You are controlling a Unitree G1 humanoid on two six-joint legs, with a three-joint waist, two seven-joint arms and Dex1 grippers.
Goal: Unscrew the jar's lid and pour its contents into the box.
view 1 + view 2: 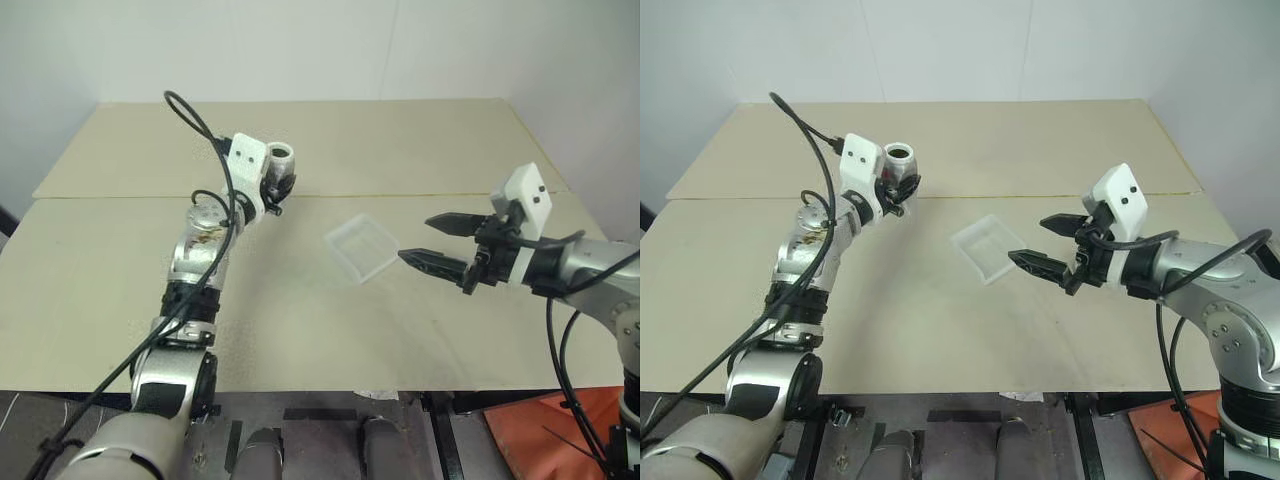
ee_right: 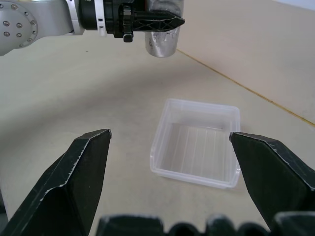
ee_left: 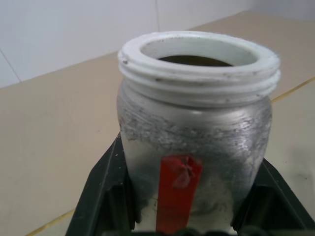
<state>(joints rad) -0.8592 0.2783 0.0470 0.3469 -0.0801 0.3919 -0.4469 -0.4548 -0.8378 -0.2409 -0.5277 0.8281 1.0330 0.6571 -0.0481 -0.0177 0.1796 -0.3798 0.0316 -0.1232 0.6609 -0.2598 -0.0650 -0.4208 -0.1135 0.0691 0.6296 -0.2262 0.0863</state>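
Holding the uncapped jar (image 1: 281,157) upright, clamped in its left claw (image 1: 274,182) above the table (image 1: 420,140), it must next tip it over the empty box (image 1: 362,248), where the right claw (image 1: 432,241) waits spread wide.

The jar (image 3: 194,147) is silvery grey and scuffed, with a white threaded rim and a red strip down its side. The box (image 2: 197,145) is clear plastic with faint ribs along its floor. The table (image 1: 300,330) is plain beige, and both grippers' fingers (image 2: 74,182) are black.
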